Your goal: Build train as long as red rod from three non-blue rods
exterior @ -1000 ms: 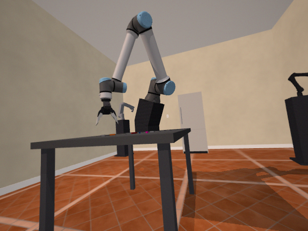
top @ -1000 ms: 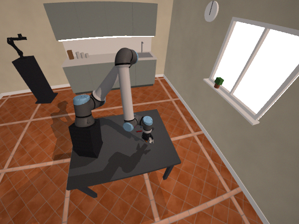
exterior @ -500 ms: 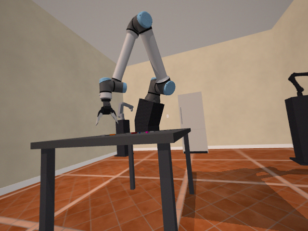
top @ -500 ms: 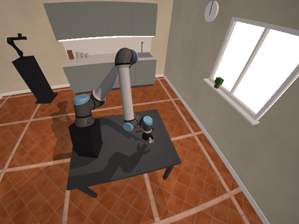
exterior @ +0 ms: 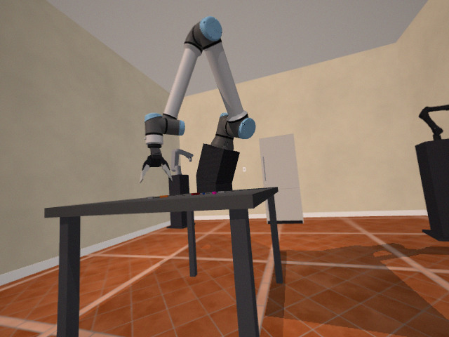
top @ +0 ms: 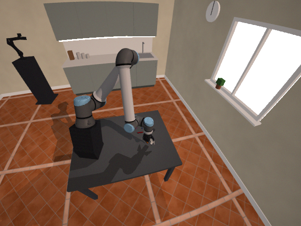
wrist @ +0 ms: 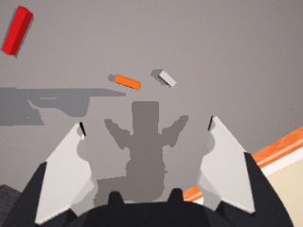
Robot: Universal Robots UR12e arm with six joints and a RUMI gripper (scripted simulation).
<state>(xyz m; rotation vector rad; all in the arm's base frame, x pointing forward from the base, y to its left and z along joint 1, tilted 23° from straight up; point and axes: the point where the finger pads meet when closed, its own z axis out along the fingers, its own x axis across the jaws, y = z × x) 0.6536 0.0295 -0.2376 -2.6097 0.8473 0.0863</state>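
Dark grey, flat surface (top: 114, 160) (exterior: 152, 205) (wrist: 246, 57) stands on tiled, orange-brown floor (top: 194, 170) (exterior: 174, 290). Above it, the black gripper (top: 148, 143) (exterior: 156, 180) (wrist: 147, 119) has its fingers wide apart; near the gripper, the orange, bar-shaped rod (exterior: 164, 196) (wrist: 128, 82) lies on the surface.

The gripper's fingers (exterior: 166, 171) look like smooth, pale plastic with a dull sheen. Beyond their tips, the orange rod (wrist: 128, 82) and red rod (wrist: 17, 31) look like smooth, matt plastic. Below the fingers, the tabletop (top: 116, 146) (exterior: 144, 203) (wrist: 227, 61) looks matt, faintly grainy.
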